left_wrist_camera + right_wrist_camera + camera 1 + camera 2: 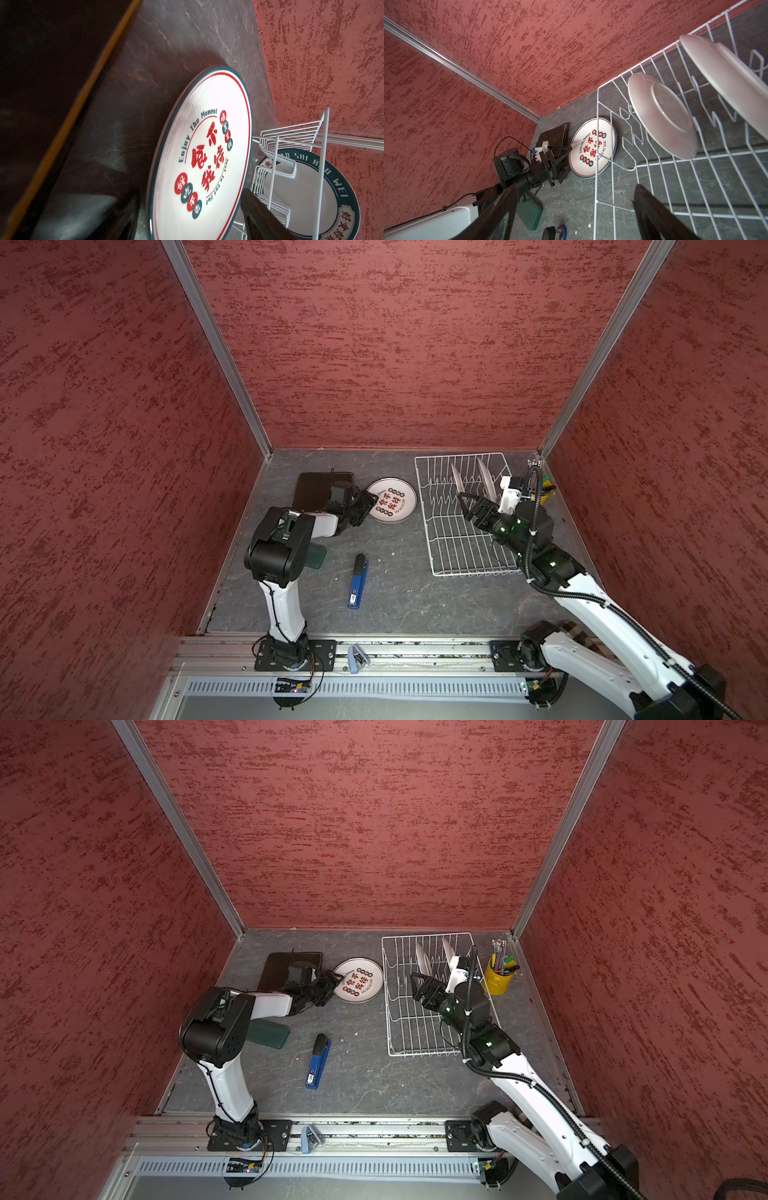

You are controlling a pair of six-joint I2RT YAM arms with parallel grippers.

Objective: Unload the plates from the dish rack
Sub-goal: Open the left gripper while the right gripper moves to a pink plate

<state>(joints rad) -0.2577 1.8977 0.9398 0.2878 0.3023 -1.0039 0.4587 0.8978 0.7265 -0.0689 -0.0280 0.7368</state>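
Right wrist — two plates [662, 116] leaning in dish rack [597, 145], right gripper [573, 187] agape

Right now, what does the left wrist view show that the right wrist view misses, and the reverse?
Only the left wrist: the lettered face of one racked plate. Only the right wrist: the plain backs of both racked plates, a green slab and the end of the stapler. Both: the printed plate lying flat on the table, the dish rack and the dark square plate.
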